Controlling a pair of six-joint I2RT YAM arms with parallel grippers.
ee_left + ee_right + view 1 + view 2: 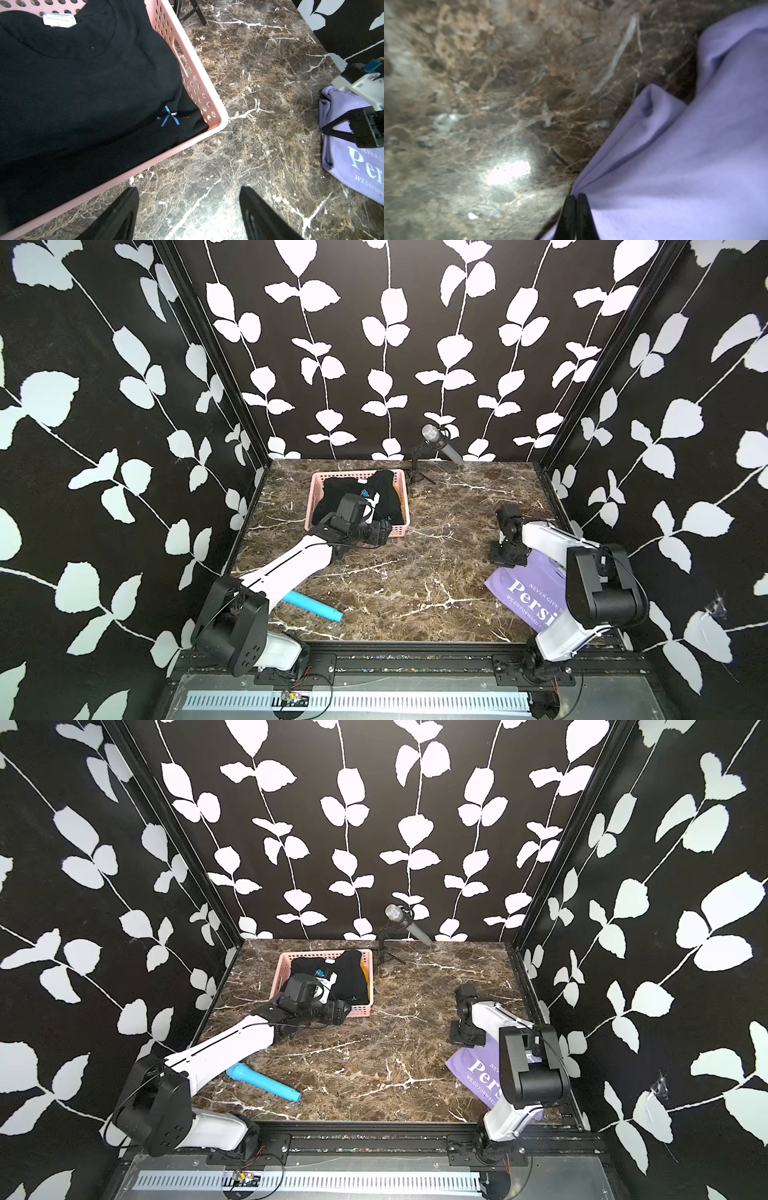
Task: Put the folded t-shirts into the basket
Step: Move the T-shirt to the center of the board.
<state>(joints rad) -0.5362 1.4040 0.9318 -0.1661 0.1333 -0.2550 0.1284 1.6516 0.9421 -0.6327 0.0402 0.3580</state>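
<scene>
Right gripper [575,196] pinches lavender shirt [675,166] at its edge, tips pressed together; left gripper [188,188] spread (empty) beside basket [199,93]. Likely best: lift slowly so fold holds.

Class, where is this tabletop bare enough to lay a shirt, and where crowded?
Bare: the middle of the marble table, bordered by pink basket, blue tube and lavender shirt; also the far strip right of the microphone stand. Crowded: the basket and the near-right corner under that shirt.

Black shirt [83,83] tag [59,20] reads "MADE IN CHINA"; lavender shirt [523,593] reads "Persi".
</scene>
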